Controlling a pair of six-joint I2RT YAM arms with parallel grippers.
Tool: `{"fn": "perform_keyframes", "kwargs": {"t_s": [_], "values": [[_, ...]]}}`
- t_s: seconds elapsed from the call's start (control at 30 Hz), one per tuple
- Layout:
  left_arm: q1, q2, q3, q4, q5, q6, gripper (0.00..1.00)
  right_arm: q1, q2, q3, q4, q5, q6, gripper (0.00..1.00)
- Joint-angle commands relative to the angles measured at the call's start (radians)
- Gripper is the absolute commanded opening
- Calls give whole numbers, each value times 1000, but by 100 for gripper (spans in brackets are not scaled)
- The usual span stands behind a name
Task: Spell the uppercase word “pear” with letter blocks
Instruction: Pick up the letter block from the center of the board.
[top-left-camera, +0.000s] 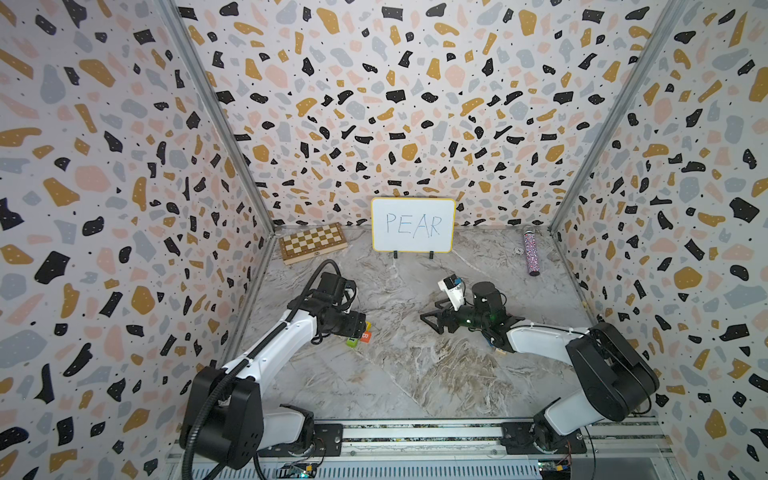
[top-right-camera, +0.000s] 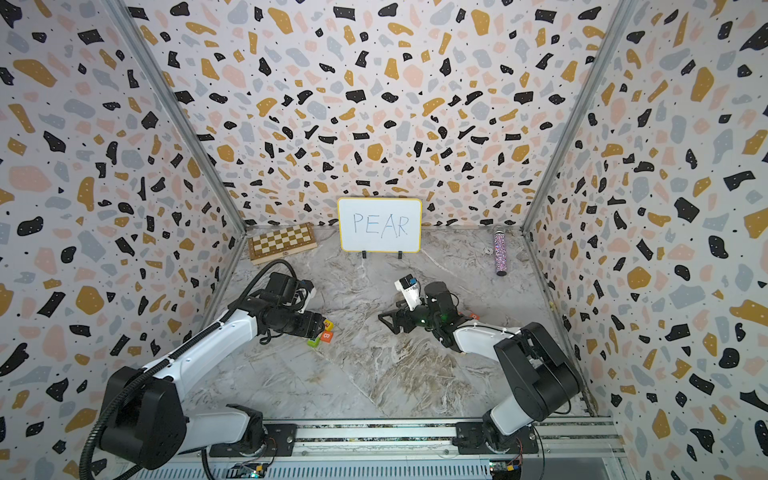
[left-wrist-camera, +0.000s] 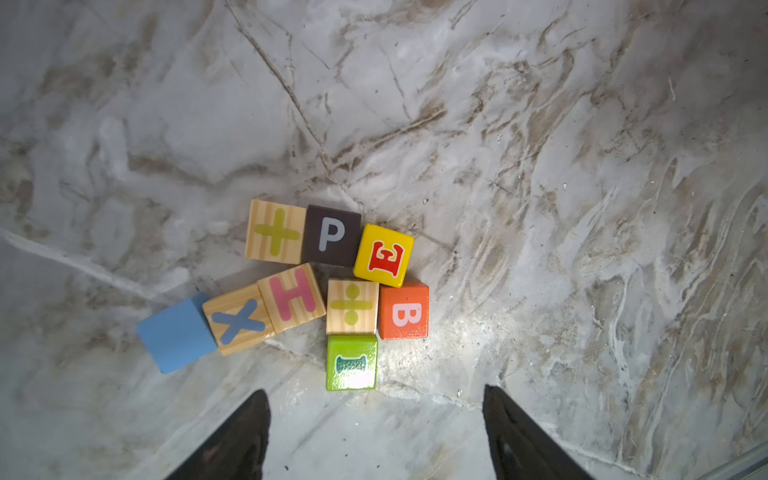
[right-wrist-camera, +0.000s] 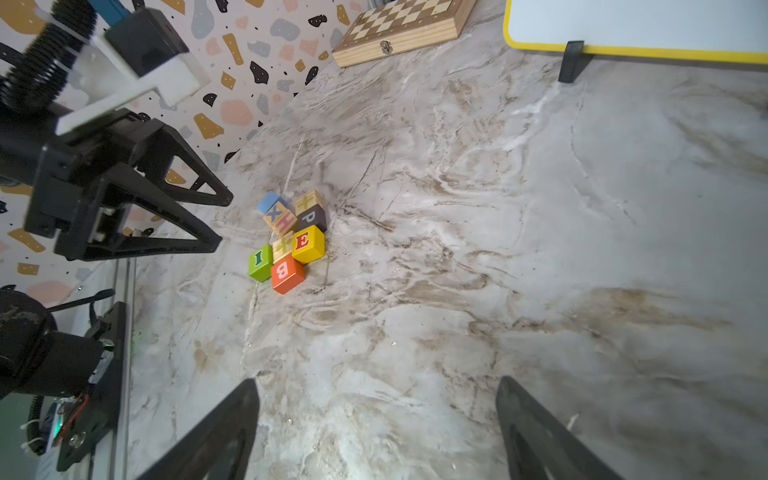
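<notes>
The letter blocks lie bunched in a cluster on the marble table. In the left wrist view I see a black P block (left-wrist-camera: 331, 235) touching a yellow E block (left-wrist-camera: 384, 255). My left gripper (left-wrist-camera: 375, 390) hovers open over the cluster's near side, by a green I cube (left-wrist-camera: 352, 363), with nothing between its fingers. The right wrist view shows the P block (right-wrist-camera: 311, 217), the E block (right-wrist-camera: 307, 243) and the open left gripper (right-wrist-camera: 222, 222) beside them. My right gripper (right-wrist-camera: 378, 379) is open and empty over bare table, right of the cluster, in both top views (top-left-camera: 430, 325) (top-right-camera: 387, 325).
The cluster also holds an orange-red B cube (left-wrist-camera: 404, 311), a blue cube (left-wrist-camera: 176, 334) and wooden cubes marked plus (left-wrist-camera: 275, 231), H (left-wrist-camera: 291, 297), X (left-wrist-camera: 237, 320) and divide (left-wrist-camera: 352, 306). At the back stand a PEAR whiteboard (top-left-camera: 412, 224), a chessboard box (top-left-camera: 312, 242) and a glitter tube (top-left-camera: 531, 253).
</notes>
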Motion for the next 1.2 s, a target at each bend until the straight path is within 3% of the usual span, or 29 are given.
{"fn": "perform_keyframes", "kwargs": {"t_s": [0.0,0.13,0.3,0.43,0.7,0.9,1.17], "values": [[-1,31,67,-7,-47,22,78,128,-19,78,-68,85,-169,89],[9,105,135,-30,-86,61,66,185,-3,121,-49,85,-184,88],[14,163,198,-20,-61,114,55,188,73,217,-69,43,-161,79],[10,224,231,-34,-50,138,46,189,100,165,34,44,-115,75],[-11,340,269,-3,-66,149,48,205,145,104,137,19,-46,71],[-21,418,305,30,-83,165,52,226,141,101,153,4,-51,69],[-29,497,358,37,-62,183,52,231,138,101,133,31,-67,69]]}}
